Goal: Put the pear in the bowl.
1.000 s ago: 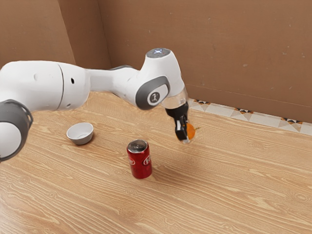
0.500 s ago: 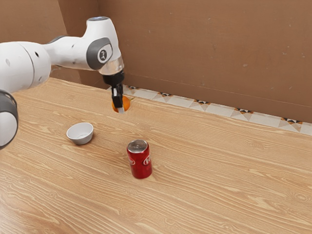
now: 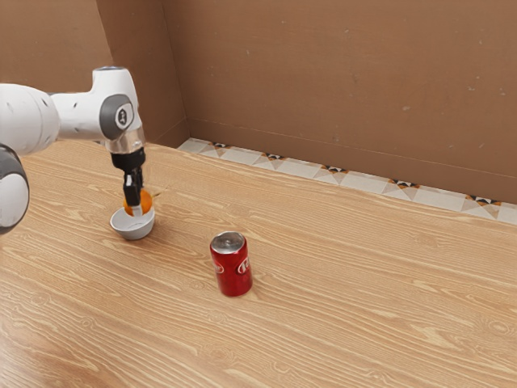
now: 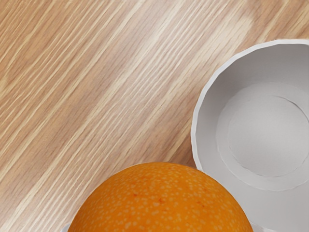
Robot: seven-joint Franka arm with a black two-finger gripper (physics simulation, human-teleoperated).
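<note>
The black two-finger gripper [image 3: 135, 205] is clamped on the orange, speckled, rounded pear [image 3: 142, 200], with one finger against each of two opposite sides. The pear is at the small, light grey, round bowl [image 3: 134, 229]; in the exterior view its lower part overlaps the bowl's opening, and its thin stalk [image 3: 157, 194] points toward the exterior view's right. In the wrist view, the pear's outline crosses one section of the bowl's rim, and most of the visible opening lies to one side of the pear, so the two are offset as seen from the hand. Contact between pear and rim cannot be determined. The bowl stands upright on the light brown, wood-grained table [image 3: 355, 283]. The red cylindrical can with a silver top [image 3: 232, 267] stands upright toward the exterior view's right of the bowl and nearer that camera; a band of wood separates the two, and can and gripper are well apart. Behind the bowl, wood extends to the table's far edge, which runs along the pale, patterned tile strip [image 3: 299, 166] at the foot of the plain brown wall [image 3: 347, 81].
</note>
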